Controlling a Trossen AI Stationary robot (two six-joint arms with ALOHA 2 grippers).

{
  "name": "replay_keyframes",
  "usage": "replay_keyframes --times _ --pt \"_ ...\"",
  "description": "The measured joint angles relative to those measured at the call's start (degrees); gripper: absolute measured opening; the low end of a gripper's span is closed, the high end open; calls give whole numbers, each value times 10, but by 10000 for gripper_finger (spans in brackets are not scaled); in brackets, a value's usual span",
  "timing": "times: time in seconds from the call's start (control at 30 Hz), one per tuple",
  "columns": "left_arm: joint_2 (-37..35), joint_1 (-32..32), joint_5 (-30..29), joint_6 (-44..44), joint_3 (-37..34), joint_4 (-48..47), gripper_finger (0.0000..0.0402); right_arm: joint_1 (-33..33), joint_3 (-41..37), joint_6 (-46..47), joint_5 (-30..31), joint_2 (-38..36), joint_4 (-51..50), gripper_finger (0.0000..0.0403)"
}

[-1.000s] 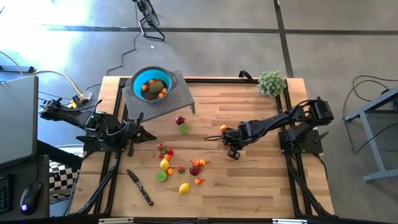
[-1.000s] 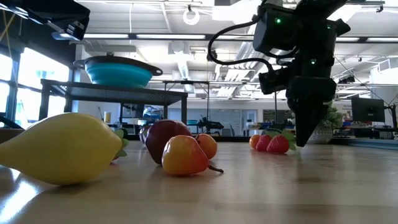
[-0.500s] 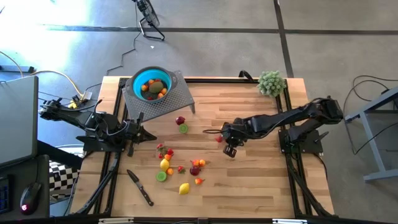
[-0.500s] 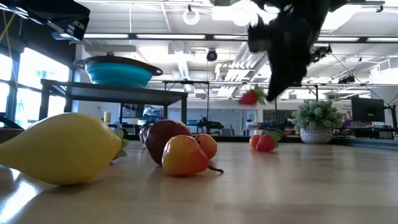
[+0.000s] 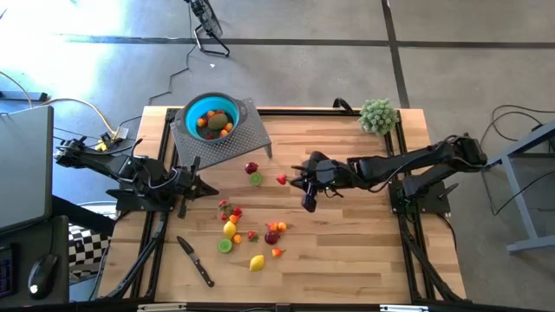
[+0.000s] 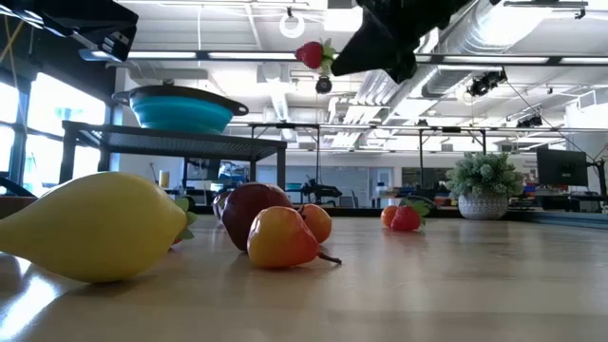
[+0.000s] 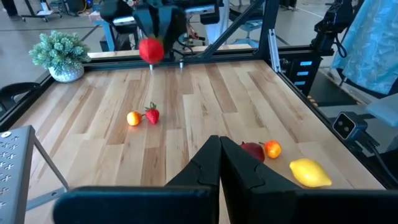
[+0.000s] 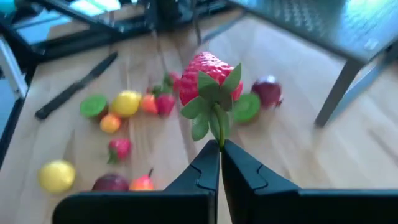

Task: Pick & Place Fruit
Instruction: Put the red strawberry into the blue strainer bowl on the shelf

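Right tool (image 8: 220,144) | clamped on strawberry (image 8: 208,78) stem | berry beyond fingertips, seemingly above table (image 5: 347,251)

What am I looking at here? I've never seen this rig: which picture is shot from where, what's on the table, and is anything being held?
Two dark robot arms work at a wooden table. One picture looks straight down, one looks level across the tabletop, and two come from cameras on the arms' wrists. The right claw is shut on the leafy stem of a red toy strawberry, carried in the air above mid-table; the low view shows it well clear of the wood. The left claw is shut and empty, waiting at the table's left side. Small toy fruits lie scattered on the table, with a black-handled knife near them. A teal bowl holding some fruit sits on a grey metal stand, and a fuzzy green plant ball sits at a far corner.
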Motion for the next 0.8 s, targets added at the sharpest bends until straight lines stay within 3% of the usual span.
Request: replay_keyframes --times 0.47,0.8 --pt "0 0 0 0 0 0 0 0 0 -128 97 0 211 4" --pt "0 0 2 0 0 0 0 1 0 -156 90 20 286 4"
